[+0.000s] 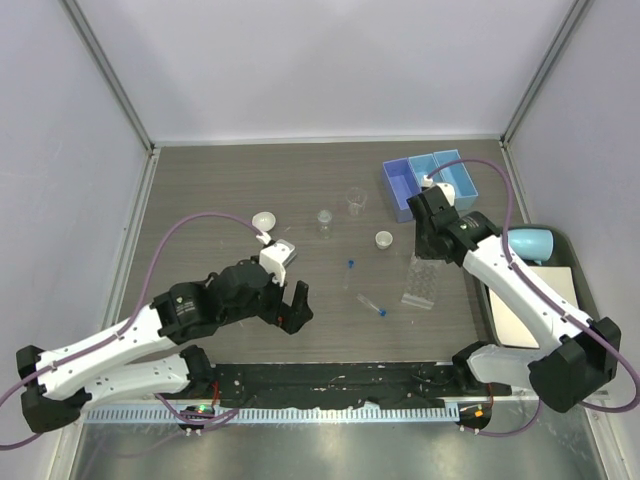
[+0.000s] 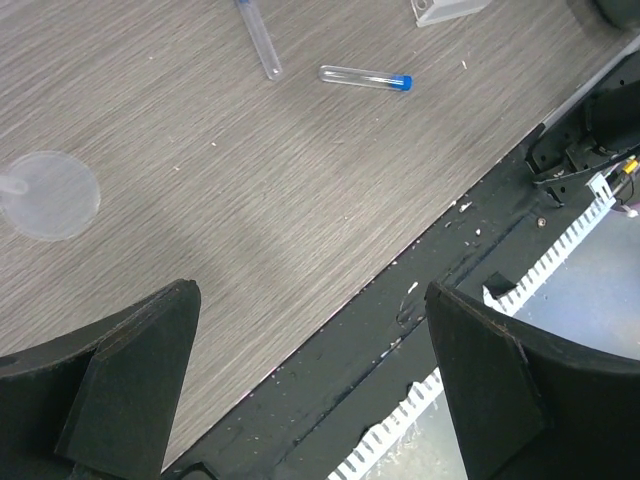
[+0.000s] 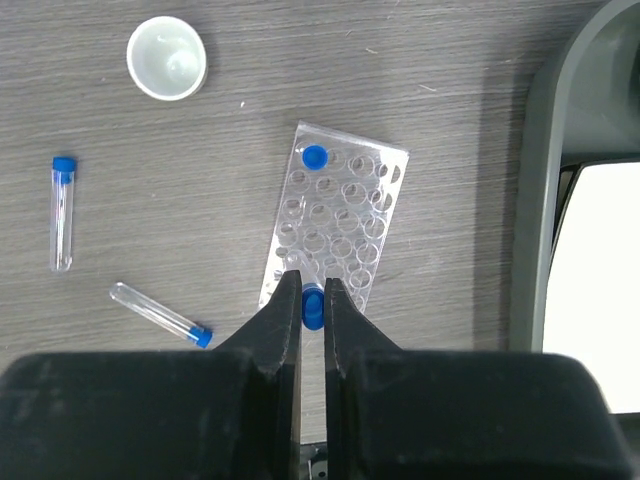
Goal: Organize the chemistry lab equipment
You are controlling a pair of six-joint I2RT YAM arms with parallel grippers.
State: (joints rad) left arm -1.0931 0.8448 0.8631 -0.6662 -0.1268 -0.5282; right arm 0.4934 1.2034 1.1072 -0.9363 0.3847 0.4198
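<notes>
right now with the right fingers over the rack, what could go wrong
The tube pinched in the right fingers hangs high above the rack; missing a hole could tip or shove the rack. Two loose tubes lie beside it and might roll if bumped.

Entry: no text, label, brand, number or sign is reading legibly in any of the three views.
</notes>
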